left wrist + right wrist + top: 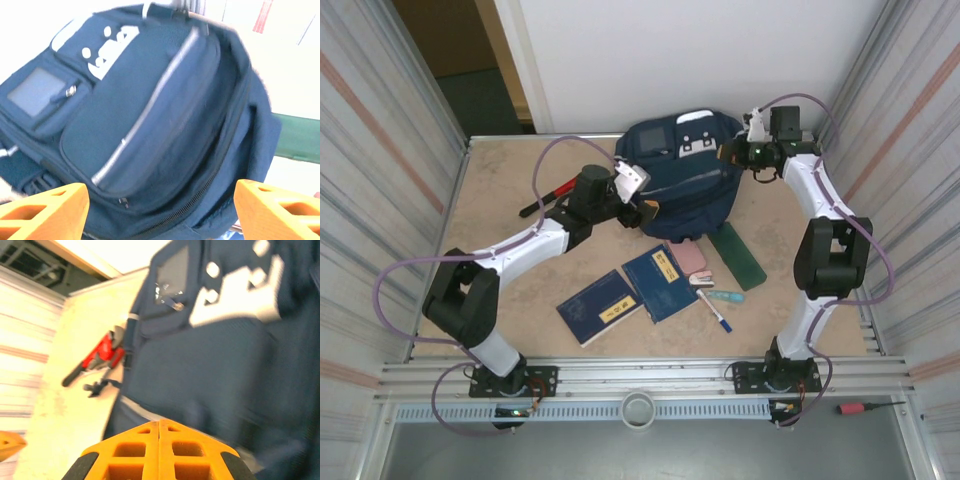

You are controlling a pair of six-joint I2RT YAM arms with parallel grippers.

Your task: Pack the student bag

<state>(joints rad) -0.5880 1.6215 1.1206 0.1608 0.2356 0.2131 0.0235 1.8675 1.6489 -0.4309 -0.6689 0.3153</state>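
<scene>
— Navy covers nearest the arm bases: one book point(600, 308) flat on the tan table point(500, 190), a second book point(660, 282) just beside it on the right, yellow labels up on both.
— Right of those?
— Blue-tipped pen point(716, 312), a small pink item point(692, 258) a little farther back, then a flat green board point(740, 256) lying at an angle.
— Farther back?
— Big navy student bag point(685, 180), mid-table toward the far wall, front pocket facing up, green board just beside its near right corner.
— Arms?
— Over on the bag's left flank, left gripper point(160, 212), orange fingers point(45, 207) spread wide, open, striped pocket straight ahead. Up at the far right corner of the bag, right gripper point(159, 440), fingers pressed flat together, fully closed.
— Anything else back there?
— Lying on the table left of the bag, red-handled tool point(545, 197), well apart from the books.
</scene>
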